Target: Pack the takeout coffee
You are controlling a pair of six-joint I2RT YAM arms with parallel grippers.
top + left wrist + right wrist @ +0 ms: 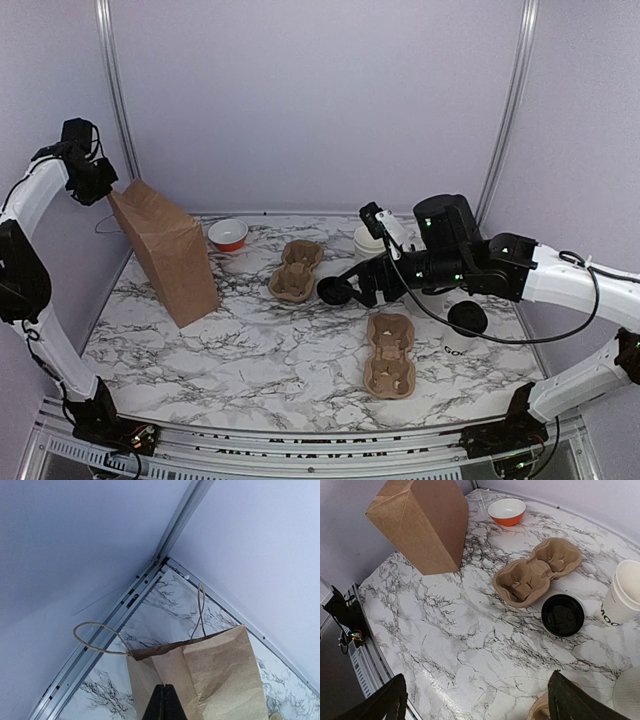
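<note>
The takeout coffee point(465, 328), a white cup with dark lettering and a black lid, stands at the right of the table, below my right forearm. It does not show in either wrist view. My right gripper point(358, 287) is open and empty above the table's middle; in its own view point(480, 705) its fingers stand wide apart over bare marble. A loose black lid point(335, 291) lies just past it point(562, 615). My left gripper point(97, 185) is raised at the far left, shut point(165, 700), pinching the top edge of the brown paper bag point(165, 255).
Two cardboard cup carriers lie on the table, one at the middle point(297, 270), point(537, 572), one nearer the front point(390, 355). A lidless white cup point(368, 242), point(625, 592) stands behind my right arm. A red bowl point(228, 235), point(506, 511) sits at the back.
</note>
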